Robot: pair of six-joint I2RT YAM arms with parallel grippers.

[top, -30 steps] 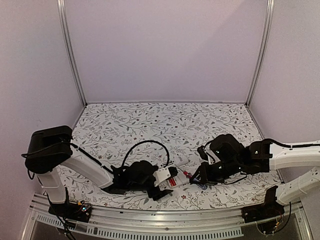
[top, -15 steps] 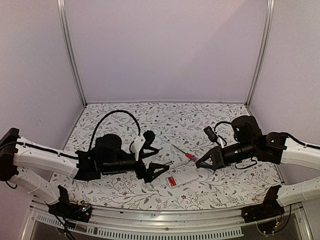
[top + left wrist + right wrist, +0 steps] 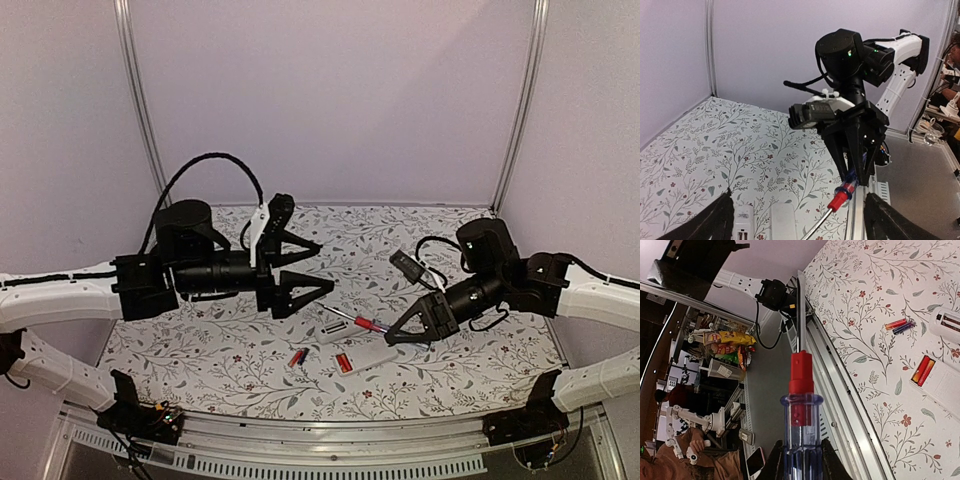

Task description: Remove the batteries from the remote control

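Positions are all relative to the remote control (image 3: 380, 351). It lies flat on the bench (image 3: 220, 330), toward the near edge, with its long axis roughly left-right.

- Seated batteries (image 3: 343, 362): two red ones side by side in the remote's left end. They look to be sitting in the recess.
- Loose batteries (image 3: 297, 357): two on the bench just left of that end, lying together and not touching the remote. One is red; the other reads darker in the right wrist view.
- Smaller white piece (image 3: 333, 330): has a dark slot and sits just behind the remote's left end. Can't tell whether the two touch.

Right end effector (image 3: 396, 334): closed on the screwdriver (image 3: 366, 323), clamped on the clear blue handle, with the red collar and shaft sticking out. It hangs just behind the remote's right end. The shaft runs left, and from above its tip shows just behind the smaller white piece. Can't tell the tip's height over the bench.

Left end effector (image 3: 326, 265): jaws wide apart, nothing in them. It is up in the air, well behind and left of the remote, pointing right.
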